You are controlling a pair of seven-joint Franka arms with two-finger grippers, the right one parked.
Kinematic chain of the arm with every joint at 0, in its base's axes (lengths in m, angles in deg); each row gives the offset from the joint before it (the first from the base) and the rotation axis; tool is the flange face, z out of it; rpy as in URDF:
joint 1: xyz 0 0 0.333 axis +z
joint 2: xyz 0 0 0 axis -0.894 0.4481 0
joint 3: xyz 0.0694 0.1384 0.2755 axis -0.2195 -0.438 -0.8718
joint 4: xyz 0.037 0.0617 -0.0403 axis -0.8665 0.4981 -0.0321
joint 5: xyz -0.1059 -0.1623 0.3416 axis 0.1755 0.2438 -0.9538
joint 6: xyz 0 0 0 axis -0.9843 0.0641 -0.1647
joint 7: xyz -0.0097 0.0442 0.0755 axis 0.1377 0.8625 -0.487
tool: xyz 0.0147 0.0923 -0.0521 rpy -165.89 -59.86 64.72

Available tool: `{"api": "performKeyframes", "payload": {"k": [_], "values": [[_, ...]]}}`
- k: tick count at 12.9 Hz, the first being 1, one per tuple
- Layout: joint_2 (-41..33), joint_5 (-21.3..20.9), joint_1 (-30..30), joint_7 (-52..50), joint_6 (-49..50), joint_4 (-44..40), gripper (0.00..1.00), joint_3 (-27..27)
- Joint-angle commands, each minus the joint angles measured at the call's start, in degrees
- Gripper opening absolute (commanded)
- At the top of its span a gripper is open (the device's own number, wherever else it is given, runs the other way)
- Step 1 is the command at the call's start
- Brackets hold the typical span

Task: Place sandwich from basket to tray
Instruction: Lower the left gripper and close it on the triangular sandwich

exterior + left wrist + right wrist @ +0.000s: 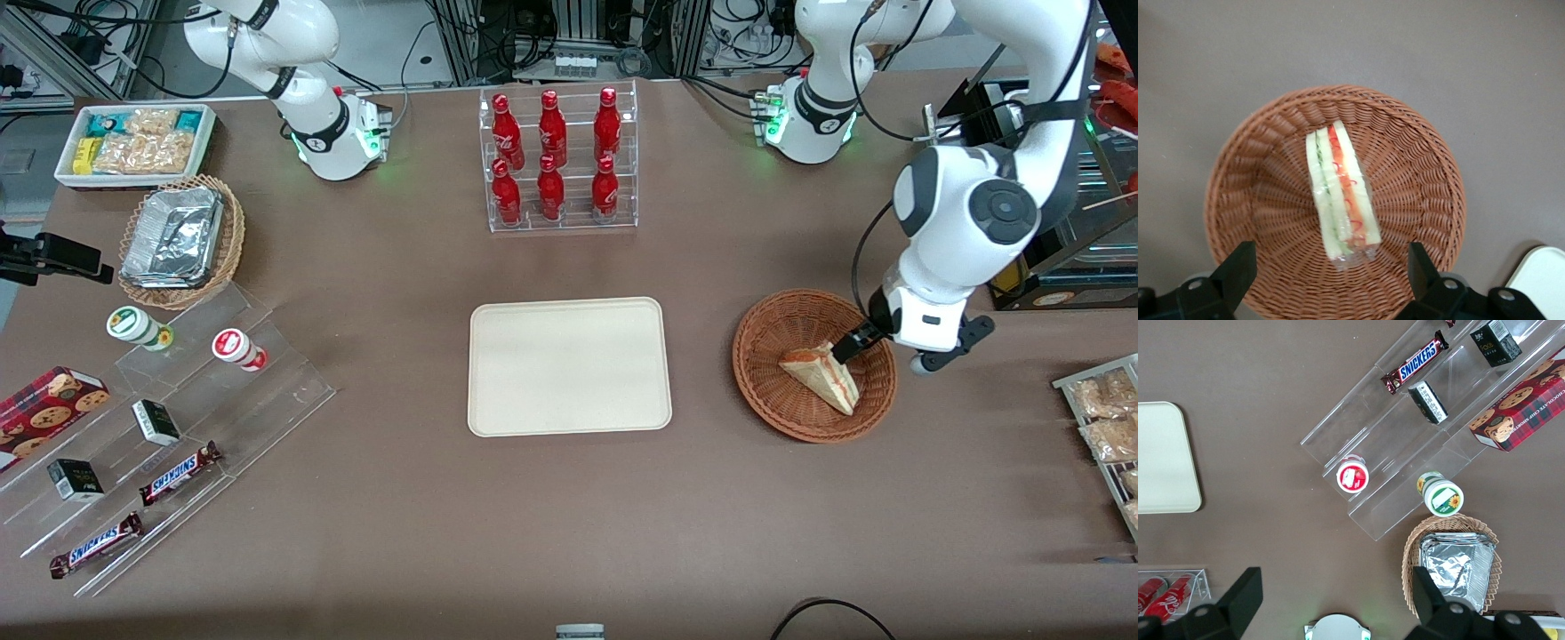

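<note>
Sandwich (822, 376) first: a plastic-wrapped triangular wedge of pale bread with red-orange and green filling lies on the floor of the round reddish-brown wicker basket (773, 404), toward the working arm's end of the table. In the left wrist view the sandwich (1340, 198) shows its layered cut edge, stretching from the middle of the basket (1418, 167) toward the rim nearest the camera.

The left arm's gripper (845, 344) hangs over the basket, at the part of the rim farther from the front camera, with its dark fingertips still well above the wedge. From the wrist, the gripper (1328, 273) has its two black fingers (1238, 267) spread wide apart, one on each side of the sandwich's near end, with clear gaps between them and the wrapper; nothing is pinched.

The cream-beige tray (569, 418) sits flat beside the basket, near the table's middle and apart from it; a pale corner of it (1541, 280) peeks into the wrist view.

Farther from the front camera than the tray stands a clear rack of six red bottles (556, 160). Toward the parked arm's end lie a tan wicker basket with foil trays (178, 236), a white bin of snack packets (133, 142), and a stepped clear display holding two Snickers bars (178, 473) and small jars (138, 326).
</note>
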Motion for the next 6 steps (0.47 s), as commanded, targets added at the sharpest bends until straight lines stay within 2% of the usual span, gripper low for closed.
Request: {"api": "performKeyframes", "payload": {"k": [1, 6], "values": [[1.3, 0.6, -1.0, -6.5, -4.8, 2.3, 1.00, -0.1], [5.6, 0.6, -0.9, -7.8, -10.4, 4.1, 1.00, -0.1]]}}
